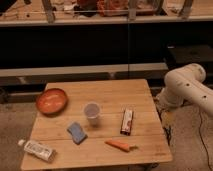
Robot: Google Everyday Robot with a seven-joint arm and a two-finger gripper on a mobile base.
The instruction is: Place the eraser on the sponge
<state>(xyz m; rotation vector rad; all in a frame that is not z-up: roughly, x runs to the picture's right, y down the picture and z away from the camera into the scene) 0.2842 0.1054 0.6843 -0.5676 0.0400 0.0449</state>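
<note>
L edge first: white tube (37, 149) lies flat at the front-L corner of the wooden table (107, 90), no part in the job. Behind it the orange bowl (51, 101), upright, looks empty inside. Blue sponge (76, 132) lies flat toward the front, nothing on top, so the target is free. Just R and behind it, a clear cup (92, 112), upright, looks empty, though w/ clear plastic can't be sure. Carrot (120, 145) near the front edge. Eraser (127, 121), the dark oblong block, lies flat on the table R of the cup, long axis running front-to-back, well apart from the sponge, so not where the task wants it. Robot arm (186, 85) is off the table's R side; the gripper itself is out of frame, prob. past the R edge, so can't tell how far open it is or whether it has hold of anything. To do it well, imo: come down over the eraser's mid-length, close across the short width, lift clear. The cup sits near the straight line to the sponge, so pass in front of it w/o clipping the carrot. Sponge is small & soft: set the eraser flat, centred, let go low so it doesn't tip off.
</note>
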